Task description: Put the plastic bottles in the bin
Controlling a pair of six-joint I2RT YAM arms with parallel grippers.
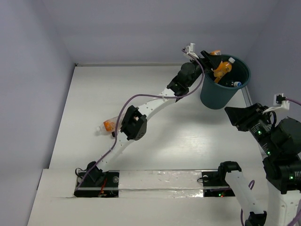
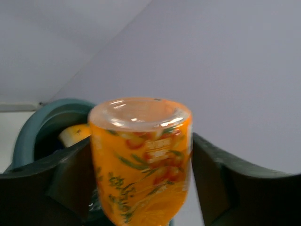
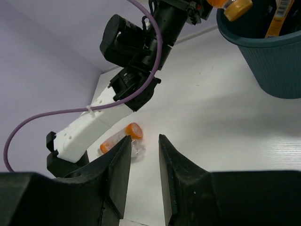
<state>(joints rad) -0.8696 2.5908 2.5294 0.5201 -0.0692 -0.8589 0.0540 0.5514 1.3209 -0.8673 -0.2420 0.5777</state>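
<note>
left pincer (image 2: 141, 186) holds orange bottle (image 2: 141, 150) over bin (image 1: 220, 96) — right pincer (image 3: 144, 162) parted

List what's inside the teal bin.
In the bin: a light-capped bottle and part of a yellow-orange bottle. The left pincer holds an orange bottle over the opening, covering much of it; the bin's bottom cannot be seen.
</note>
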